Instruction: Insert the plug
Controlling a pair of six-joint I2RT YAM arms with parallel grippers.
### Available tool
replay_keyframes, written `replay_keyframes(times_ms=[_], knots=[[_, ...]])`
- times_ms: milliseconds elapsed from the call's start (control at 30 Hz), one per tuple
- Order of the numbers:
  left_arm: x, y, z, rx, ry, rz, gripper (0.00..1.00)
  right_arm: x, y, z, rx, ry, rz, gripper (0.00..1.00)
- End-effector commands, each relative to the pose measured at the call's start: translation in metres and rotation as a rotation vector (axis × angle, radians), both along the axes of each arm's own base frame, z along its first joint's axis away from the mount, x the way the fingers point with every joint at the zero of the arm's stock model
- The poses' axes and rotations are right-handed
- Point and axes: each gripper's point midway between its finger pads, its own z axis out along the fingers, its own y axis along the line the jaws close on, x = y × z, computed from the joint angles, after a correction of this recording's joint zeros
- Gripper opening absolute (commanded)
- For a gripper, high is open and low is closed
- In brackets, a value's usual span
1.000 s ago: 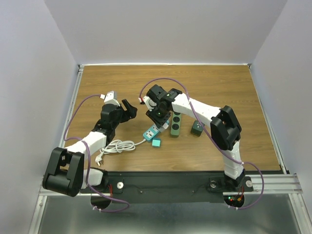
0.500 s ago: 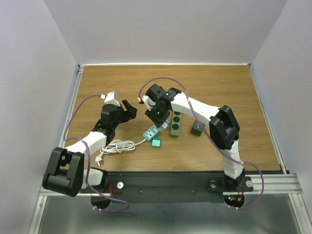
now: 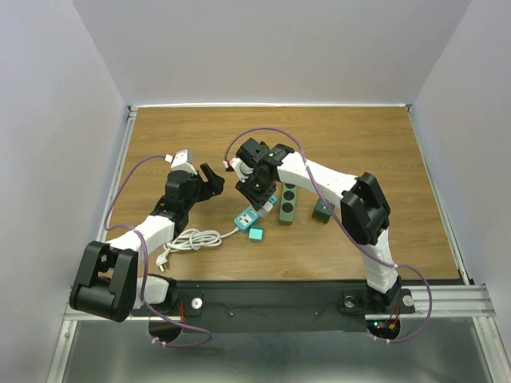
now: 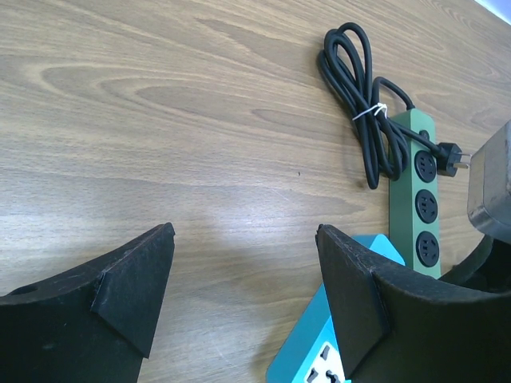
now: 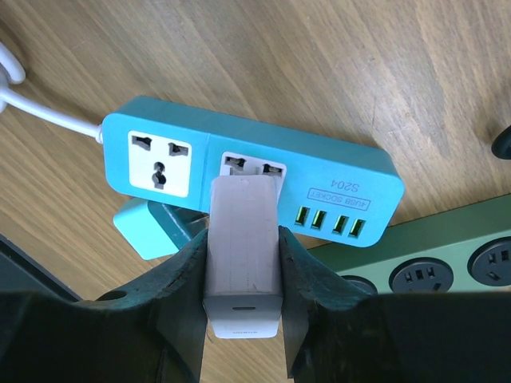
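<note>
Right end effector (image 5: 243, 271) is pinching the white plug (image 5: 243, 231). The plug nose is at the teal power strip (image 5: 319, 171), on the socket (image 5: 254, 166) next to the USB ports (image 5: 329, 221). I can't tell whether the prongs are in. Left end effector (image 4: 243, 247) is spread and holding nothing, hovering left of the teal strip.

For the push, I'd keep the plug square to the socket face and press straight along the prong axis, slowly. The strip sits loose, so I judge it could skid. If it does, I'd pin its cable end with the left.

Counts:
- 1 worktop (image 3: 359, 136)
- 2 strips: the teal one, plus a green power strip (image 4: 415, 195) just right of it
- 2 cables: white cable (image 3: 196, 238), black cable (image 4: 363, 96)
- 2 cubes: teal cube (image 3: 255, 234), dark green cube (image 3: 322, 210)
- 1 plug
- On the teal strip: 2 AC sockets, 4 USB ports
</note>
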Motion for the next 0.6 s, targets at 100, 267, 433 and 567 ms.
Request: replay_keyframes(times_ms=[100,267,433,567], knots=[[-0.001,0.005,0.002,0.012,-0.023,0.006,0.83,-0.002,0.008,0.005,-0.011,-0.012,0.009,0.00],[-0.001,0.006,0.003,0.014,-0.027,0.010,0.83,0.001,0.008,0.000,-0.037,-0.020,-0.009,0.00],[-0.002,0.006,0.004,0.017,-0.029,0.009,0.83,0.010,0.002,-0.003,-0.082,-0.048,-0.061,0.00],[-0.002,0.006,0.003,0.020,-0.029,0.007,0.83,0.009,0.001,-0.002,-0.096,-0.039,-0.070,0.00]])
